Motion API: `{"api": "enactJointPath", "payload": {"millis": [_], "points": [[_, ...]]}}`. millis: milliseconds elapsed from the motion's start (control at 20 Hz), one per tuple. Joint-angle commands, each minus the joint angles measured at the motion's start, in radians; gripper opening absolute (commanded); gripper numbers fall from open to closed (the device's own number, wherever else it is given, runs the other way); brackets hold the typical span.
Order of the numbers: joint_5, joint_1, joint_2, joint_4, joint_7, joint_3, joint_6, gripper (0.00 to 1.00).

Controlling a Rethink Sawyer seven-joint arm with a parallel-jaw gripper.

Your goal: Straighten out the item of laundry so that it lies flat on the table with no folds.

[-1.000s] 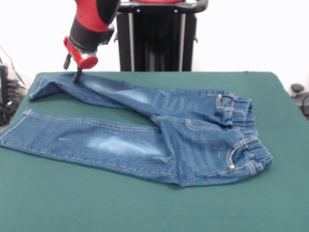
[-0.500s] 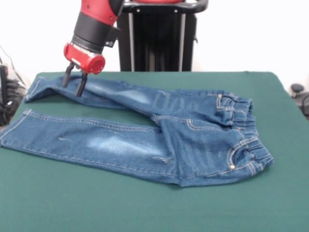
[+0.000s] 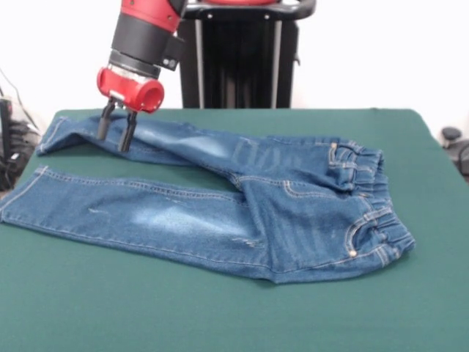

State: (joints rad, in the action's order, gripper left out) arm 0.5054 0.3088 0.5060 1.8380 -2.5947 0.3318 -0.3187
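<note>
Jeans lie spread across the table, mostly flat; you've got the far leg's cuff end looking folded and the waistband bunched. Gripper hangs over that leg, fingers spread, holding nothing.

Only one view is given: a front camera set across the table, well above its top and tilted clearly down. It faces the white back wall and the black stand at upper centre of the frame. The green surface fills the lower two thirds, cut off by the bottom, left and right edges. The camera sits close enough for the jeans to span most of the frame's width.
</note>
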Motion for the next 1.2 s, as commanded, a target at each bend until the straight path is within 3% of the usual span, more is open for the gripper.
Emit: {"api": "enactJointPath", "payload": {"millis": [50,300,450,750,1200], "points": [[0.056,0.074,0.070,0.019,0.003,-0.273,0.221,1.00],[0.024,0.160,0.153,0.046,0.079,-0.419,0.411,1.00],[0.003,0.201,0.146,0.044,0.093,-0.493,0.467,1.00],[-0.035,0.213,0.185,0.009,0.106,-0.542,0.590,1.00],[-0.155,0.257,0.329,-0.020,0.157,-0.654,0.843,1.00]]}}
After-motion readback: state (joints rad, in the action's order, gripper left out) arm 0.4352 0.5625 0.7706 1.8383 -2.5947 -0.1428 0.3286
